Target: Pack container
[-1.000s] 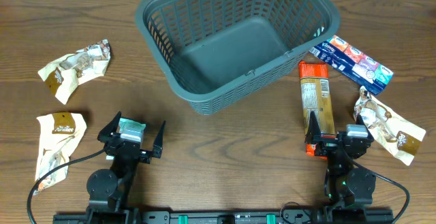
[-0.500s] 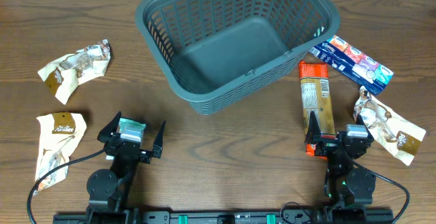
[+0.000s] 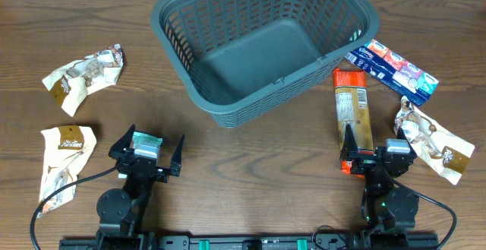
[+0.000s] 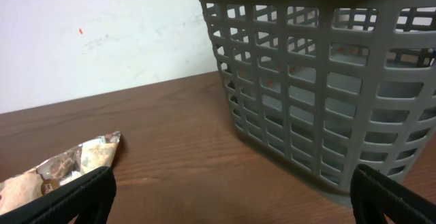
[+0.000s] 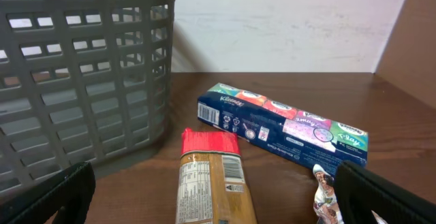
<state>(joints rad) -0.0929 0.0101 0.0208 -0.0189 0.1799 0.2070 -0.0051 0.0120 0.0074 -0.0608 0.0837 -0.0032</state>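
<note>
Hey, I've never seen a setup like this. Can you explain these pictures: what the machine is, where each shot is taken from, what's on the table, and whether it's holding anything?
These are two small robot arms at a wooden table. The overhead picture looks straight down: the left arm and right arm sit at the near edge. The other two pictures come from a camera on each wrist, looking out between its jaws. Both pairs of jaws are open and hold nothing. On the table lie an empty grey basket, three crumpled snack packets, a tall brown packet with a red top, and a blue tissue pack.
</note>
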